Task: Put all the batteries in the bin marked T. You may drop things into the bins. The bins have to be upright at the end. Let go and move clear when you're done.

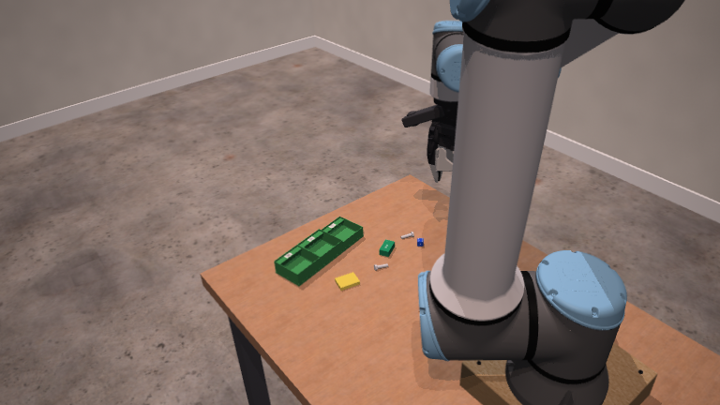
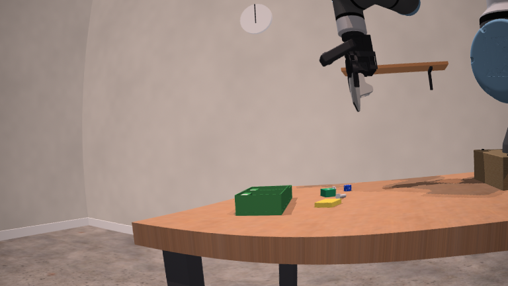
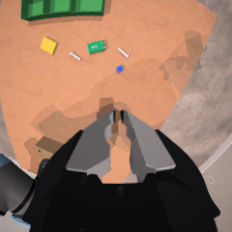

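Left to right across the wooden surface (image 1: 329,337): a green bin tray (image 1: 318,249) w/ three compartments in a row sits upright toward the left; small white labels on its dividers, letters too small to read. Just right of it, in front, a flat yellow block (image 1: 347,280) lies on the wood, apart from the tray. Next, a silver bolt (image 1: 381,266), then a small green block (image 1: 386,247) w/ white marks on top, near the tray's far end but not touching. Beyond that a second silver bolt (image 1: 407,234), and just beside it a tiny blue piece (image 1: 420,242). Which of these are batteries can't be told at this size; all loose items lie on the surface, none inside a compartment that can be seen.

Further right & well above everything, the gripper (image 2: 356,106) hangs from the arm (image 1: 499,167), pointing down over the surface's far edge, well apart from the objects. Wrist view: jaws pressed nearly together, only a thin slit between the tips, nothing pinched.

Behind it, a wall shelf (image 2: 408,66); higher up to the left, a round wall clock (image 2: 255,18). Far right, the arm stands on a brown wooden base (image 1: 639,379).
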